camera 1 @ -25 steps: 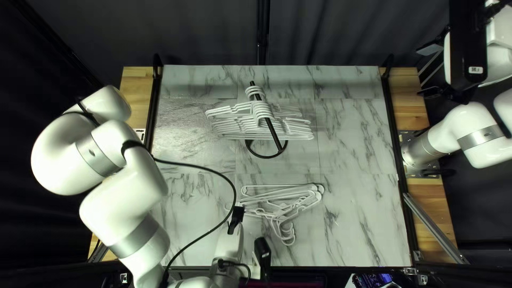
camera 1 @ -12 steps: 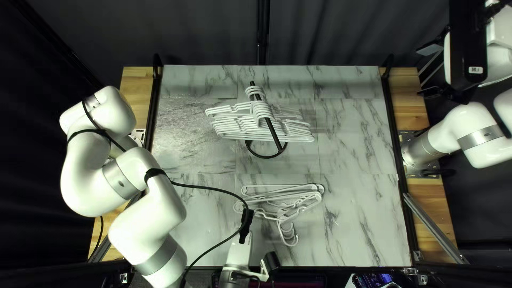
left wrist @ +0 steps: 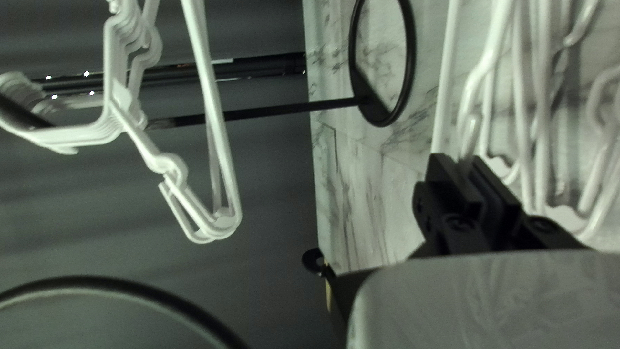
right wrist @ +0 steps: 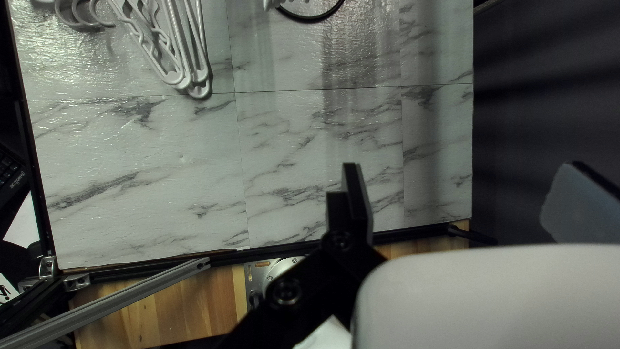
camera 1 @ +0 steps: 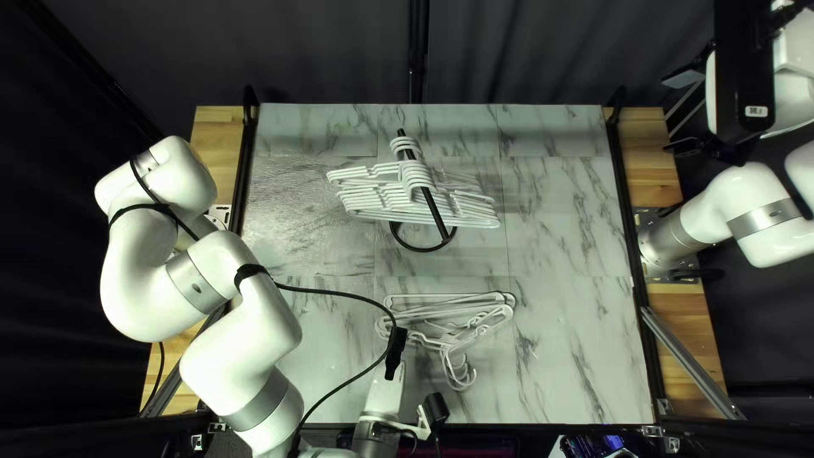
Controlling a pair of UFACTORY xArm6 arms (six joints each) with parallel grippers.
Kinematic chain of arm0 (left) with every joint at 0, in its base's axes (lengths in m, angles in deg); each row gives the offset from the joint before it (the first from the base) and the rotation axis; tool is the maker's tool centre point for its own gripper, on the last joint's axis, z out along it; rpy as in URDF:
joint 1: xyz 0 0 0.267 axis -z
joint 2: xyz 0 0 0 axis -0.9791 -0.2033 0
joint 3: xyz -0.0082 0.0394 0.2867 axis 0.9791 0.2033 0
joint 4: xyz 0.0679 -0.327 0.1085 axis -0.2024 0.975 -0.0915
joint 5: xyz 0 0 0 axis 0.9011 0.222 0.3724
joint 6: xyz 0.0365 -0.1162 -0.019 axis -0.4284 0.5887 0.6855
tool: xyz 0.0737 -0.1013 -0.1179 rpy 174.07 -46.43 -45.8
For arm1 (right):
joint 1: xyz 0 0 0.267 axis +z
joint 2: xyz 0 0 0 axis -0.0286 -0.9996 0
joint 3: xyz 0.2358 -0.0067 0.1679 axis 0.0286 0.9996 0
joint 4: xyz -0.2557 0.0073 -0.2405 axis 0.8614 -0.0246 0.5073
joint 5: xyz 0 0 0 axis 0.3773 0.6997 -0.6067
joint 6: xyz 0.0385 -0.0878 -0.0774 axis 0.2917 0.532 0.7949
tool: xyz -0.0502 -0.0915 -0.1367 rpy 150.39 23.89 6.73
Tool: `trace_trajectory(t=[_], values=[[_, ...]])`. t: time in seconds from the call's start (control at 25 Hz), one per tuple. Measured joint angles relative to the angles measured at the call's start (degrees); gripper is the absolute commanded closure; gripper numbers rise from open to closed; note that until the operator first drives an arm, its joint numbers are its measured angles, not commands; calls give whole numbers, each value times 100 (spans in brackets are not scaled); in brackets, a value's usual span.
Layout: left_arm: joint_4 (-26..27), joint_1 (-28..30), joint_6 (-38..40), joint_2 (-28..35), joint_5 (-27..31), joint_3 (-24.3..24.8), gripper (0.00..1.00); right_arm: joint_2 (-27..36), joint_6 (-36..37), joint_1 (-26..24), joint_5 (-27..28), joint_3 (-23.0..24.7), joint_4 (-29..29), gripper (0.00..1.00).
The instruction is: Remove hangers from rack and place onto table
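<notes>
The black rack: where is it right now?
In the top left view, the rack stands on the far half of the table, slightly left of centre, with white hangers on it, beyond the hanger pile.

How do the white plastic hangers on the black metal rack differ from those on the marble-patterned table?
The rack hangers hang in a row from the black pole; the table hangers lie in an overlapping pile. The rack hangers' hooks curl over the pole; the table hangers' point toward the table's near edge. Both are white with notched shoulders.
</notes>
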Motion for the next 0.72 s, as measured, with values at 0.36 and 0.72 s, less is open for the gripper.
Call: trace_trajectory(t=[0.36,0.72], values=[[81,-99,60,37,-118,59,0,0,0,0,0,0,0,0],[378,-176,-67,545,-505,299,0,0,0,0,0,0,0,0]])
